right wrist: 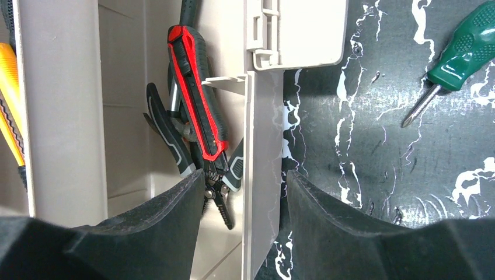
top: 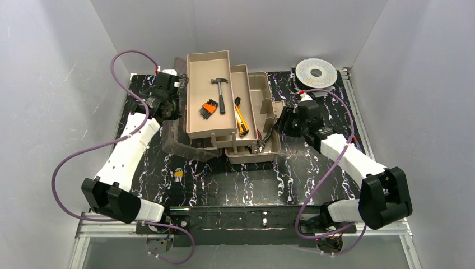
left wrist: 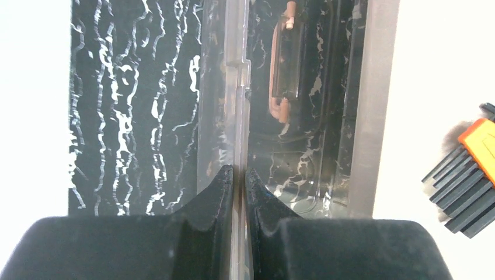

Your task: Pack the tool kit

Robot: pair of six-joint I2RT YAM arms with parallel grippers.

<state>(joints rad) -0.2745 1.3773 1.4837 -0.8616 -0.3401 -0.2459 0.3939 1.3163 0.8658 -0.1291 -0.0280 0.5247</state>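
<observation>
The tan toolbox [top: 263, 106] stands open at the table's middle with its trays fanned out to the left. The top tray [top: 196, 73] holds a hammer [top: 220, 92] and an orange hex-key set [top: 209, 109]; the second tray holds a yellow knife [top: 241, 120]. My left gripper [left wrist: 238, 175] is shut on the edge of the translucent brownish lid [left wrist: 303, 146], which lies open at the left [top: 185, 147]. My right gripper [right wrist: 245, 181] is open and straddles the box's right wall [right wrist: 262, 146]. A red-and-black utility knife lies inside the box.
A green screwdriver [right wrist: 461, 52] lies on the black marbled table to the right of the box. A small hex-key set [top: 178, 175] lies on the table in front of the lid. A round silver-white spool [top: 316, 72] sits at the back right. White walls enclose the table.
</observation>
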